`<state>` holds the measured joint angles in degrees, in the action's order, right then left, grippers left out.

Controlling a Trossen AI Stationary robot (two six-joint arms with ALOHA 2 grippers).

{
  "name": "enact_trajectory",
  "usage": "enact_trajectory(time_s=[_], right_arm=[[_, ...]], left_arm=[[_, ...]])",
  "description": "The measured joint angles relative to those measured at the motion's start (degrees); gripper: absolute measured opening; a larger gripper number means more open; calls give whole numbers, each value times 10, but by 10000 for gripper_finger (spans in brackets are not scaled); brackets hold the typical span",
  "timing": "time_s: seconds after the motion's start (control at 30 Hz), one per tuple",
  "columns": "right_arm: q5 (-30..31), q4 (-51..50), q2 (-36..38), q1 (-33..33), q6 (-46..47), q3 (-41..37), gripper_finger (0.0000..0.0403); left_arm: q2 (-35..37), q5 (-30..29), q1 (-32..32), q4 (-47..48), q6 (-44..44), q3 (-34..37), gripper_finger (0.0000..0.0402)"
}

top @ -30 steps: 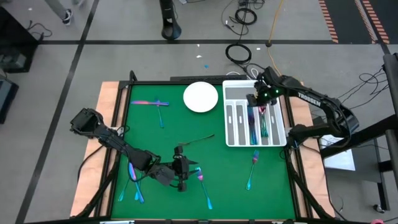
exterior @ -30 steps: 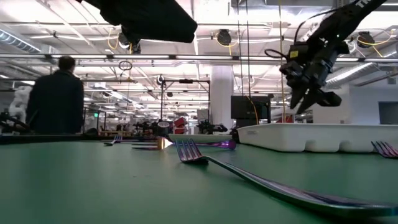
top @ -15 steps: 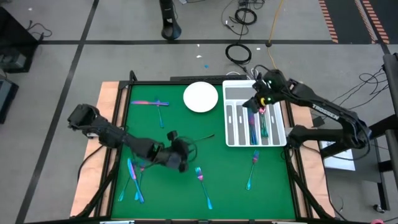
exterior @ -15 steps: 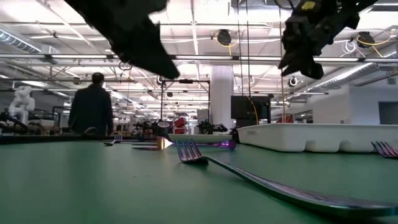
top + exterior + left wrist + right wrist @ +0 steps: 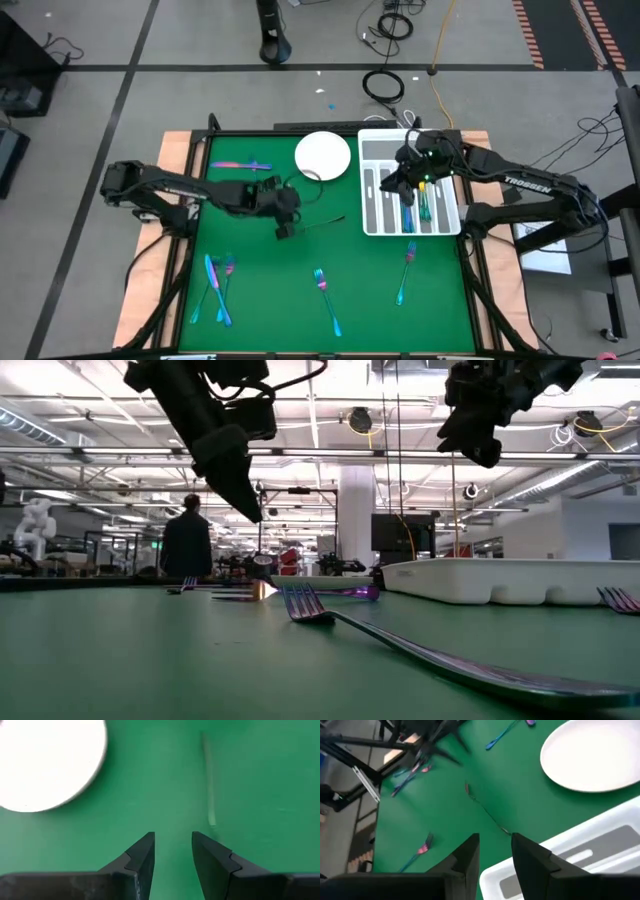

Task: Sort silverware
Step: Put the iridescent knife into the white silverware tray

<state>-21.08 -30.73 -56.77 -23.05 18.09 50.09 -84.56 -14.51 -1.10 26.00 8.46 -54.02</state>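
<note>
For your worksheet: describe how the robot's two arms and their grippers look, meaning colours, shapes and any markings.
Both arms are black and jointed. The right arm carries white lettering, with small green lights at its wrist. The left gripper and right gripper each have two dark, flat, wedge-shaped fingers tapering to angled tips.

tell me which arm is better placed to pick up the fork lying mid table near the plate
Left. Its hand hangs open right beside the fork, while the right hand is over the slotted tray.
</note>
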Motion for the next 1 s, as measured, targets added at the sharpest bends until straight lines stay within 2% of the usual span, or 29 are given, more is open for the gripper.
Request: enact_trajectory(time_s=[0.27, 0.4, 0.6, 0.73, 0.9, 1.0], right_arm=[[107, 41, -3, 115, -14, -2, 104], [106, 96, -4, 168, -40, -21, 104], [105, 137, -4, 229, -53, -58, 104], [106, 191, -4, 255, -42, -94, 104], [106, 251, -4, 275, -36, -135, 104], [106, 268, -4, 284, -36, -148, 104]], left_arm=[[60, 73, 154, 116, -91, -1, 132], [55, 115, 243, 162, -135, -1, 132], [38, 116, 349, 191, -230, -1, 132], [18, 115, 390, 195, -294, -1, 132], [-11, 107, 411, 186, -359, -1, 132], [-25, 77, 415, 187, -406, -1, 132]])
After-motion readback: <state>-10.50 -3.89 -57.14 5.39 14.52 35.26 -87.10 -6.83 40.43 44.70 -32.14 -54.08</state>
